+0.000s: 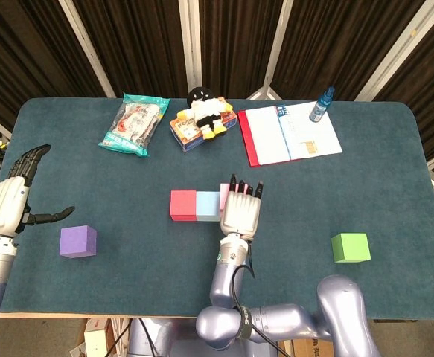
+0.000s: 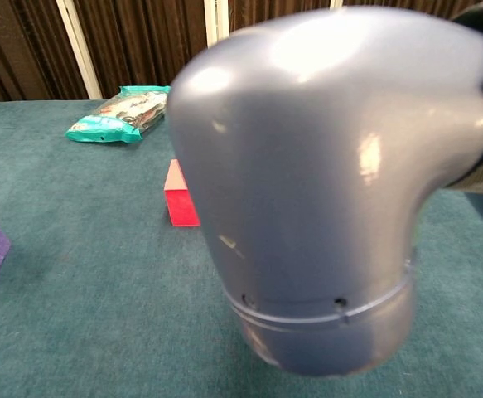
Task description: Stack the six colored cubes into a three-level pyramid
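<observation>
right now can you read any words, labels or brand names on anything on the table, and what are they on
None can be read at this size.
Snack bag: printing on the front, too small and blurred to read.
Small box under the plush toy: printed faces, too small to read.
Open booklet: lines of print, too small to read.
Spray bottle: no readable label.
Cubes such as the purple cube and green cube: plain, no marks.
</observation>
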Robot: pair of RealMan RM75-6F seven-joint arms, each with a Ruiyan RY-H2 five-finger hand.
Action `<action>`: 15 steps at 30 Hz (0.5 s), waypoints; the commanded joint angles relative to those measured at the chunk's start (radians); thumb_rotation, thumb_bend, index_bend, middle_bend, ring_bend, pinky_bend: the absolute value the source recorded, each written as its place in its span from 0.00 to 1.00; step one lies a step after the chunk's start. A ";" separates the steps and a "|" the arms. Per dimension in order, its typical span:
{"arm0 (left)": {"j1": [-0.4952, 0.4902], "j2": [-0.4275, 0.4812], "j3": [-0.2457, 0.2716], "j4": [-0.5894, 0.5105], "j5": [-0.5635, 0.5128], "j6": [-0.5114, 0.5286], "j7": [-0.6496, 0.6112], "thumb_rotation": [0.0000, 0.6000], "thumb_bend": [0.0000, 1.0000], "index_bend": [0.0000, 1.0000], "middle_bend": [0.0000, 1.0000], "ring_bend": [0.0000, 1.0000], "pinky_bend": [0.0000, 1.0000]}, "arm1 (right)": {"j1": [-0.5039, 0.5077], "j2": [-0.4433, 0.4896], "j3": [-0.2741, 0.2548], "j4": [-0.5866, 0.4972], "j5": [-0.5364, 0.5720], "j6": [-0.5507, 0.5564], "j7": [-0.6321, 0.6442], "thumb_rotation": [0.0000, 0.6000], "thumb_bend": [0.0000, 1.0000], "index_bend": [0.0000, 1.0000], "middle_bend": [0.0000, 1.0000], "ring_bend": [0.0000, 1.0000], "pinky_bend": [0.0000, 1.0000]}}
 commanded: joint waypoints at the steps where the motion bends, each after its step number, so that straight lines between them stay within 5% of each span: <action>1: 0.000 0.000 0.000 0.001 -0.001 -0.001 0.000 1.00 0.05 0.00 0.05 0.00 0.00 | 0.000 0.001 0.000 0.003 -0.005 0.000 -0.005 1.00 0.53 0.00 0.45 0.20 0.00; 15: -0.003 -0.003 0.000 0.003 -0.005 -0.002 0.003 1.00 0.05 0.00 0.05 0.00 0.00 | -0.005 0.002 0.009 -0.006 -0.032 -0.011 -0.006 1.00 0.53 0.00 0.45 0.20 0.00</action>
